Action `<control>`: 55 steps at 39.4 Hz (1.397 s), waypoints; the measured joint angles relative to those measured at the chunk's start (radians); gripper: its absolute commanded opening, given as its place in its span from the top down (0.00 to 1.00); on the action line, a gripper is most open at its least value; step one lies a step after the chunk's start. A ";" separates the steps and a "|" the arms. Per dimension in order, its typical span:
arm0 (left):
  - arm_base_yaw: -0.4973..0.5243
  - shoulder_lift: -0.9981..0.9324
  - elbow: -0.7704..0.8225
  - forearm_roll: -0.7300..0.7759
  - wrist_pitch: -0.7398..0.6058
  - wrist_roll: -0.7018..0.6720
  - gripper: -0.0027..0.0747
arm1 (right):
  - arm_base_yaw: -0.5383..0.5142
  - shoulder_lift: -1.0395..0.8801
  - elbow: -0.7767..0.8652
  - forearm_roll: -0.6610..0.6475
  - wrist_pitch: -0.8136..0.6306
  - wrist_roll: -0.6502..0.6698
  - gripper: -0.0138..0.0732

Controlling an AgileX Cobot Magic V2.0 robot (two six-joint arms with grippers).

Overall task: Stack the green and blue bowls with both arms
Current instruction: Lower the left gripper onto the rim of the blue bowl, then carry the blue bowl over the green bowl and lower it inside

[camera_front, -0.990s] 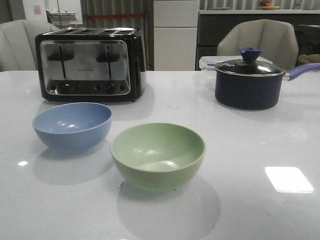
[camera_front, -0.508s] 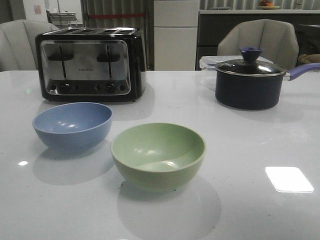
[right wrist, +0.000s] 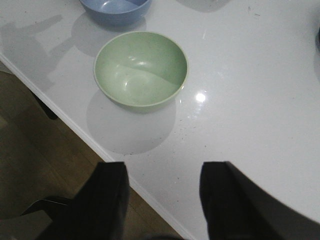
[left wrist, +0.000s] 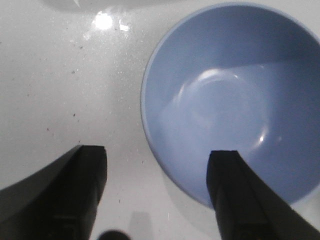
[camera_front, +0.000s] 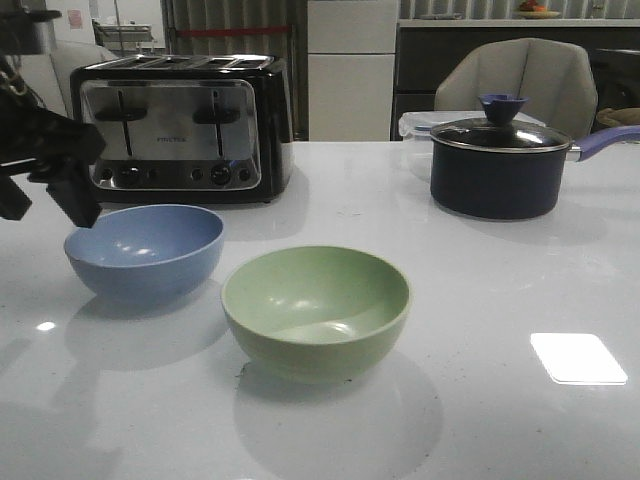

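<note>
Progress is at the very start, as I judge it: nothing is gripped and the bowls stand apart.

The left hand (left wrist: 155, 195) is spread, its two dark fingers wide of each other, one over bare surface and the other over the blue bowl's near rim; it hangs above the bowl and I see no contact. In the front view this left hand (camera_front: 45, 185) sits at about ten o'clock of the blue bowl (camera_front: 145, 250), in front of the toaster (camera_front: 180, 125).

The right hand (right wrist: 162, 200) is spread too and holds nothing. It hovers over the surface's near edge, well apart from the green bowl (right wrist: 141, 69), and does not show in the front view.

Both bowls rest upright and empty on the white surface (camera_front: 480, 300), near each other but not touching. The green bowl (camera_front: 316, 310) lies at roughly four o'clock of the blue one. A dark lidded pot (camera_front: 495, 165) stands well apart at about two o'clock.

Left to do: grasp a bowl, lift it, and seat it inside the other.
</note>
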 measured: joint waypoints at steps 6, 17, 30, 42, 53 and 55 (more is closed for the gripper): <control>0.006 0.108 -0.085 0.000 0.000 0.000 0.33 | 0.000 0.000 0.000 0.000 0.000 0.000 0.33; 0.006 0.214 -0.148 0.000 0.002 0.000 0.45 | 0.000 0.000 0.000 0.000 0.000 0.000 0.33; 0.006 0.220 -0.150 0.000 0.005 0.000 0.83 | 0.000 0.000 0.000 0.000 0.000 0.000 0.33; 0.006 0.201 -0.222 -0.002 0.105 0.014 0.85 | 0.000 0.000 0.000 0.000 0.000 0.000 0.33; -0.021 0.047 -0.269 -0.087 0.187 0.128 0.85 | 0.000 0.000 0.000 0.000 0.000 0.000 0.33; -0.039 0.020 -0.269 -0.137 0.209 0.183 0.85 | 0.000 0.000 0.000 0.000 0.000 0.000 0.33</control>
